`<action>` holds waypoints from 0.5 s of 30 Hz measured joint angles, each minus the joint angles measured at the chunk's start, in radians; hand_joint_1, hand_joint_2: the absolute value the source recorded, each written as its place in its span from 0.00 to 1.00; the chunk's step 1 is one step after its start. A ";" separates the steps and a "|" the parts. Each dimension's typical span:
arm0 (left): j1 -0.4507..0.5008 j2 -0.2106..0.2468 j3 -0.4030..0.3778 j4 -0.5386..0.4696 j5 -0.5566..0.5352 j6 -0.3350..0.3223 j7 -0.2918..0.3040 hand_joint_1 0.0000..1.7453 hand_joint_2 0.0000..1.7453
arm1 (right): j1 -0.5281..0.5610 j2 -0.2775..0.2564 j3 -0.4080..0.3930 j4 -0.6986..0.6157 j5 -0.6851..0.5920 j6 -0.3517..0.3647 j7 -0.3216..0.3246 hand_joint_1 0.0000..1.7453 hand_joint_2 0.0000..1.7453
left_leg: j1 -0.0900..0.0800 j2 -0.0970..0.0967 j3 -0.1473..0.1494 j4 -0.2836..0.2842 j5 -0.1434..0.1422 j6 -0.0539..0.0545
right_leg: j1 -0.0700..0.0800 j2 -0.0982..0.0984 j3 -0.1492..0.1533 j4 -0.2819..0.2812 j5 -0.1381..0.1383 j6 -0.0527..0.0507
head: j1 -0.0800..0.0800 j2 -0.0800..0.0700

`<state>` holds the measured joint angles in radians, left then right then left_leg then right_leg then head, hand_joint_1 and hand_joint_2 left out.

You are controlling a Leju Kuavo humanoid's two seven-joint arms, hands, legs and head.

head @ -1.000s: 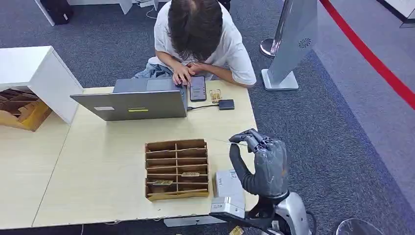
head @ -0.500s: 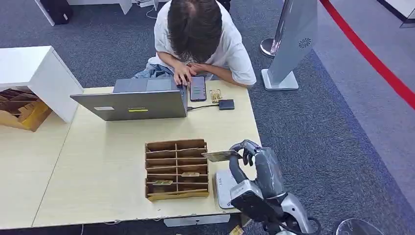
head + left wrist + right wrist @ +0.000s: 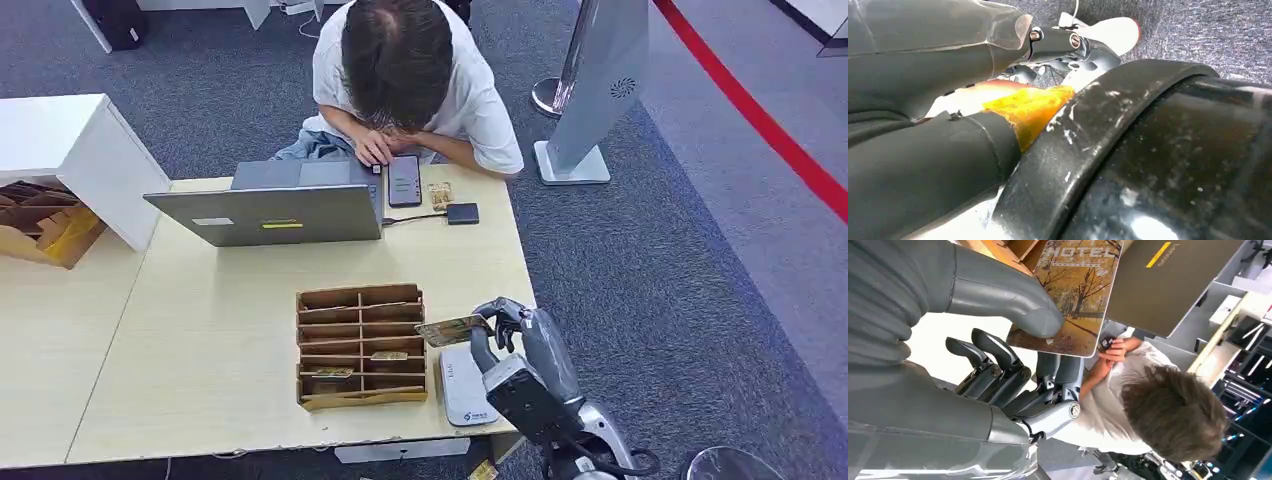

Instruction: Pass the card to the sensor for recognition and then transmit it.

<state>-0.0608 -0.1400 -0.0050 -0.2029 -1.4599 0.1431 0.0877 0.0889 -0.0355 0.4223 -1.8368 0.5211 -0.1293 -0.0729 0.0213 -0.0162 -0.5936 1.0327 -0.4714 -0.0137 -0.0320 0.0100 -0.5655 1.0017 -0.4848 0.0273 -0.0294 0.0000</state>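
Observation:
A card (image 3: 455, 328) printed with an autumn tree picture and the word HOTEL is pinched between the thumb and fingers of my right hand (image 3: 522, 338). The card lies nearly flat, well above the far end of the white sensor unit (image 3: 463, 388) at the table's front right. Up close in the right wrist view, the thumb (image 3: 1013, 300) presses on the card (image 3: 1075, 285) and the darker fingers lie under it. My left hand (image 3: 1058, 42) hangs by my side with its fingers stretched out and nothing in them.
A wooden slotted card box (image 3: 362, 345) with a few cards stands left of the sensor. A person (image 3: 400, 80) sits at the table's far side behind a laptop (image 3: 270, 210), with a phone (image 3: 404, 180) and a small black device (image 3: 462, 213) beside it. A white stand (image 3: 600, 90) is on the carpet.
My right hand has come down and turned partway, bringing the card from edge-on and high to nearly flat, lower over the sensor.

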 joint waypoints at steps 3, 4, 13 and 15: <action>0.000 0.000 0.000 0.000 0.000 0.001 0.000 0.00 0.00 | 0.000 0.000 -0.002 0.004 -0.010 0.008 0.013 1.00 1.00 | 0.000 0.000 0.000 0.000 0.000 0.000 | 0.000 0.000 0.000 0.000 0.000 0.000 | 0.000 0.000; 0.000 0.000 0.000 0.000 0.000 0.001 0.000 0.00 0.00 | 0.000 0.000 -0.003 0.006 -0.015 0.014 0.021 1.00 1.00 | 0.000 0.000 0.000 0.000 0.000 0.000 | 0.000 0.000 0.000 0.000 0.000 0.000 | 0.000 0.000; 0.002 0.000 0.000 0.000 0.002 0.008 0.002 0.00 0.00 | 0.001 0.000 -0.011 0.050 -0.049 0.026 0.073 1.00 1.00 | 0.000 0.000 0.000 0.000 0.000 0.000 | 0.000 0.000 0.000 0.000 0.000 0.000 | 0.000 0.000; 0.002 0.000 0.000 0.000 0.002 0.010 0.002 0.00 0.00 | 0.001 0.000 -0.014 0.060 -0.050 0.030 0.079 1.00 1.00 | 0.000 0.000 0.000 0.000 0.000 0.000 | 0.000 0.000 0.000 0.000 0.000 0.000 | 0.000 0.000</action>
<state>-0.0584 -0.1404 -0.0053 -0.2029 -1.4584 0.1526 0.0896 0.0903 -0.0355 0.4086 -1.7773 0.4707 -0.0996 0.0057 0.0213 -0.0162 -0.5936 1.0328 -0.4714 -0.0137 -0.0320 0.0100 -0.5655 1.0017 -0.4848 0.0273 -0.0294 0.0000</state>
